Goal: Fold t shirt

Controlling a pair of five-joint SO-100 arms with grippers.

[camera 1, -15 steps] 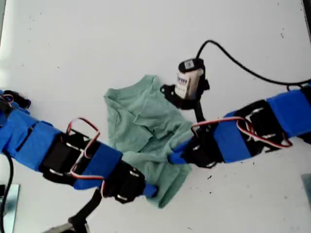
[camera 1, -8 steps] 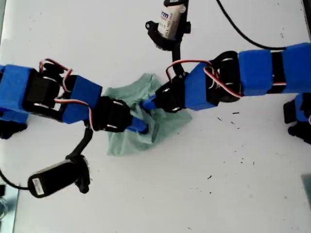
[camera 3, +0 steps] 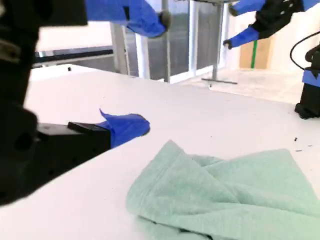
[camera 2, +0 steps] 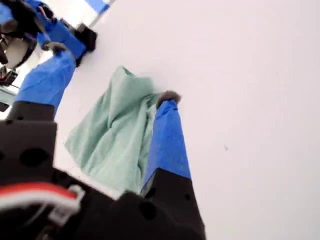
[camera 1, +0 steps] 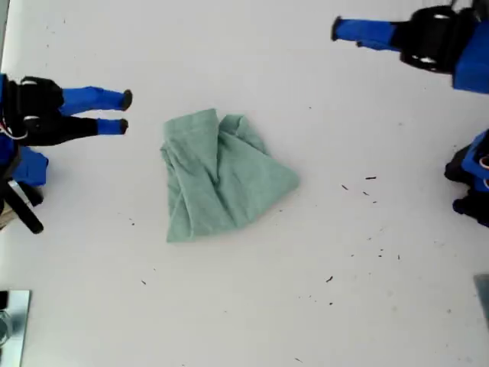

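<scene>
The pale green t shirt [camera 1: 221,180] lies in a crumpled, folded bundle on the white table, a little toward the exterior view's left of centre. It also shows in both wrist views [camera 2: 115,140] [camera 3: 225,195]. My second gripper [camera 1: 124,112] hovers at the exterior view's left edge, open and empty, a short way from the shirt's nearest corner; its blue fingers [camera 3: 127,127] stand wide apart. My first gripper [camera 1: 338,27] is at the exterior view's top right, far from the shirt. It is open, with nothing between its fingers [camera 2: 167,125], and shows spread in the second wrist view [camera 3: 237,22].
An arm's blue and black base [camera 1: 470,183] stands at the exterior view's right edge. A black camera mount [camera 1: 19,210] and a metal piece [camera 1: 11,313] sit at its left edge. Small dark specks [camera 1: 370,180] dot the white table [camera 1: 306,306].
Both grippers have let go of the shirt and drawn back to opposite edges of the exterior view. The shirt now lies folded into a smaller bundle, untouched.
</scene>
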